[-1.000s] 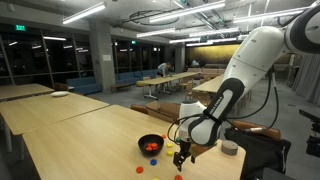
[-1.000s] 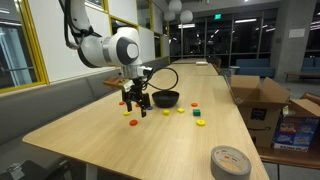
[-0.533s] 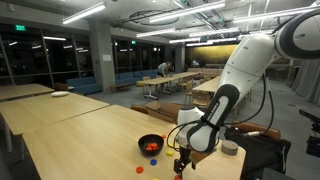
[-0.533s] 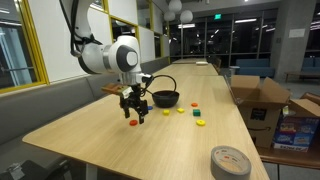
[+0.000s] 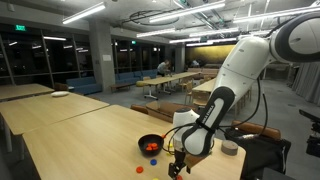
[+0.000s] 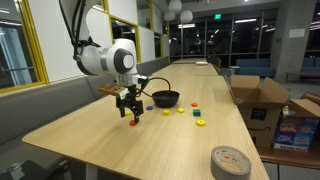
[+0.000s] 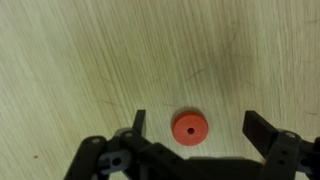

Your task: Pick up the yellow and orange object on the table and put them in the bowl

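As arm stoops, claw (image 7: 197,122) spread, seemingly astride orange piece (image 7: 188,128)

Robot hand (image 6: 129,110) low over orange piece (image 6: 133,122), black bowl (image 6: 165,98) near, yellow piece (image 6: 201,123) apart

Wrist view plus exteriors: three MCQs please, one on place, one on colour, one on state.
1. Where does the orange disc lie?
A. In the bowl
B. On the table, between the fingers
C. On a grey roll

2. What colour is the bowl?
A. Black
B. White
C. Yellow

3. How stands the gripper?
A. Shut on the disc
B. Open around the disc
C. Shut and empty

Answers: 1 B, the wrist view shows the disc on bare wood between the fingers; 2 A, the bowl is dark in both exterior views; 3 B, a gap shows on each side of the disc.
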Tool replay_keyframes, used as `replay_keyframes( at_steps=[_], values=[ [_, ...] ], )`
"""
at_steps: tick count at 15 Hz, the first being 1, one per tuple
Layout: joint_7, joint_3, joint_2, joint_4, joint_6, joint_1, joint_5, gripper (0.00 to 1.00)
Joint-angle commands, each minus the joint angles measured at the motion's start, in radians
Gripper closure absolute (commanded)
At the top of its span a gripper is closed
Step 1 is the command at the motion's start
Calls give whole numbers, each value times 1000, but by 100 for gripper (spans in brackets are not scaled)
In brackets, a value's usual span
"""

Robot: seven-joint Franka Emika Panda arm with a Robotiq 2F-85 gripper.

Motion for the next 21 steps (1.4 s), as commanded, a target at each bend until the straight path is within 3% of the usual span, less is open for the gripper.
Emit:
replay_keyframes(
  at_steps=[1,12,21],
  values=[
    [-28,4,36,42,-2,2,24,0],
    [-35,-24,106,95,17,-2,22,0],
    [-33,-27,94,59,77,-5,30,0]
  ],
)
